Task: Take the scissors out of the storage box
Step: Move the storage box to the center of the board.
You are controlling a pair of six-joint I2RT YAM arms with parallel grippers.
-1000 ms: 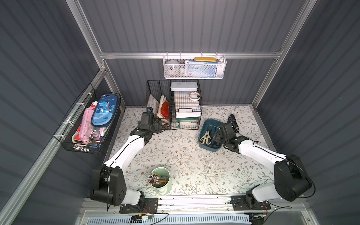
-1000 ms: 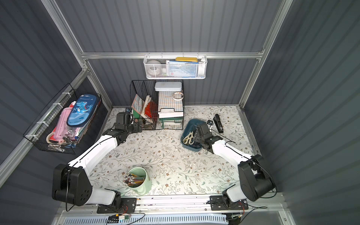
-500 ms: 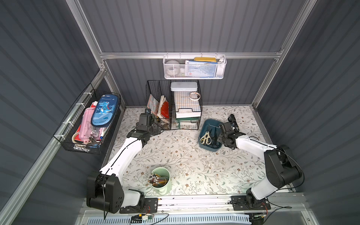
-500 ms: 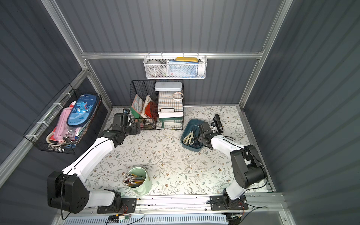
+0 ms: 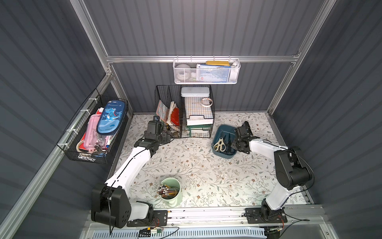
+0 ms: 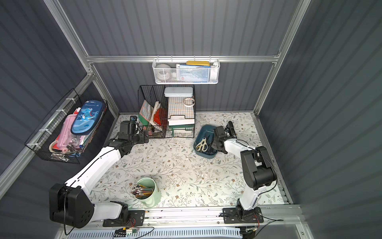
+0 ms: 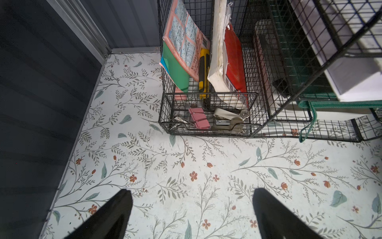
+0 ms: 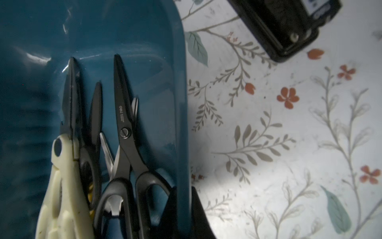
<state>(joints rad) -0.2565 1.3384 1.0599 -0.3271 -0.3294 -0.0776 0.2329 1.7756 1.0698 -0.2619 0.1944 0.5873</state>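
The dark teal storage box (image 5: 224, 130) (image 6: 206, 130) (image 8: 124, 31) lies at the back right of the floral table. Inside it, cream-handled scissors (image 5: 219, 144) (image 6: 202, 144) (image 8: 62, 196) lie beside several black scissors (image 5: 228, 142) (image 8: 124, 132). My right gripper (image 5: 235, 144) (image 6: 216, 144) (image 8: 184, 198) is shut on the box's right wall, one finger inside and one outside. My left gripper (image 5: 167, 137) (image 6: 144, 136) (image 7: 191, 194) hangs open and holds nothing, low over the table in front of the wire organiser.
A black stapler (image 5: 247, 125) (image 8: 279, 27) lies just right of the box. A black wire-mesh organiser (image 5: 184, 111) (image 7: 206, 115) stands at the back. A green pencil cup (image 5: 170, 191) stands near the front. Baskets hang on the left wall (image 5: 93, 132) and back wall (image 5: 206, 72).
My right gripper has closed onto the box's right wall and the right arm's elbow has swung back and to the left. The left arm has shifted a little.
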